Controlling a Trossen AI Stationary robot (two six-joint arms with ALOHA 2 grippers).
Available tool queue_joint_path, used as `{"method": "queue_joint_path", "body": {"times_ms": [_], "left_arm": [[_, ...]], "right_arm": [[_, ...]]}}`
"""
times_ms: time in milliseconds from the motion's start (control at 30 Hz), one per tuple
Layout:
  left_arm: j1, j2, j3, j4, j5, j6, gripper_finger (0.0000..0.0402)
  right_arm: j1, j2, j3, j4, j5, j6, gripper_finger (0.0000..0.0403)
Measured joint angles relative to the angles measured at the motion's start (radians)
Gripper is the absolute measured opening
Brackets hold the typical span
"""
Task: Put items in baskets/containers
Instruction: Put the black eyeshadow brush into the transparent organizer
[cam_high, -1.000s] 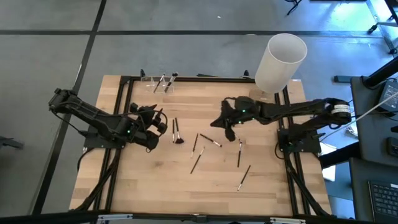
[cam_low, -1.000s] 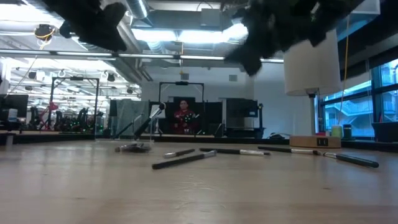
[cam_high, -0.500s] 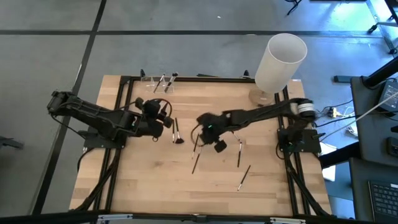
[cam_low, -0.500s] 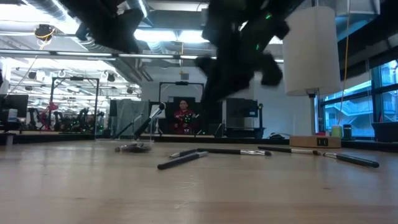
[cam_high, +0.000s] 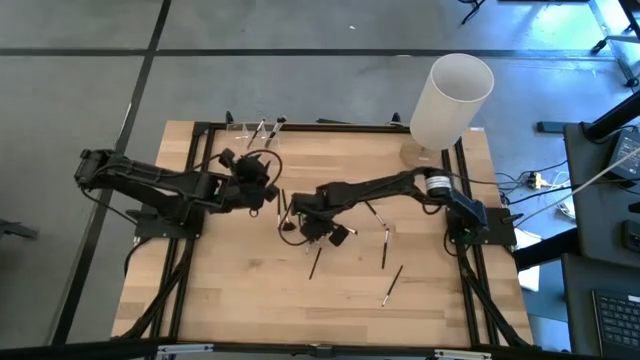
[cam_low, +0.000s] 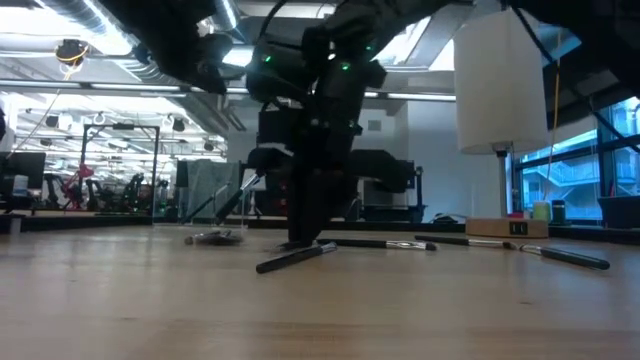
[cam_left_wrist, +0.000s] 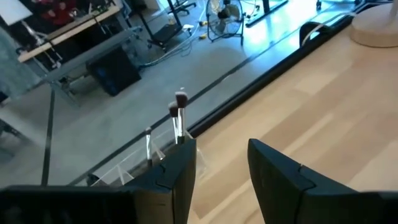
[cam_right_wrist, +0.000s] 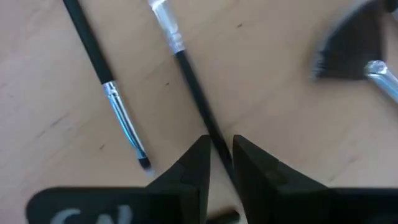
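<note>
Several thin brushes (cam_high: 384, 245) lie scattered on the wooden table, and one has a dark fan tip (cam_high: 288, 225). My right gripper (cam_high: 300, 222) is down at the table's middle (cam_low: 305, 238). It is open by a narrow gap, and its fingers stand on either side of a dark brush handle (cam_right_wrist: 193, 87); I cannot tell if they touch it. My left gripper (cam_left_wrist: 222, 168) is open, holds nothing and hovers left of centre (cam_high: 265, 185), facing the clear cups (cam_high: 250, 130) at the far edge. Brushes (cam_left_wrist: 180, 115) stand in those cups, leaning on the rims.
A tall white cylinder (cam_high: 450, 100) stands on a wooden base at the far right corner. More brushes lie near the right gripper (cam_right_wrist: 118, 106) and toward the near right (cam_high: 392, 285). A black frame runs along the table's edges (cam_high: 200, 200).
My right gripper has swept from right of centre toward the table's left and dropped from high above down to the tabletop among the brushes. My left gripper has moved toward the far edge, closer to the clear cups.
</note>
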Motion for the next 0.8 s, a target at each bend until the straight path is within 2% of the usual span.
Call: {"method": "queue_joint_path", "body": {"times_ms": [233,400,500,667,800], "left_arm": [[0.038,0.000,0.000,-0.002,0.071,0.000,0.0141],[0.037,0.000,0.000,-0.003,0.084,0.000,0.0141],[0.037,0.000,0.000,-0.002,0.083,-0.001,0.0141],[0.037,0.000,0.000,-0.002,0.083,-0.001,0.0141],[0.037,0.000,0.000,-0.002,0.089,-0.001,0.0141]], "right_arm": [[0.000,0.072,0.035,-0.025,0.004,-0.010,0.0066],[0.005,0.107,0.034,-0.036,0.064,0.039,0.0027],[0.008,0.109,0.034,-0.039,0.065,0.056,0.0010],[0.010,0.107,0.033,-0.037,0.064,0.075,0.0021],[0.008,0.109,0.076,-0.084,0.062,0.144,0.0013]]}}
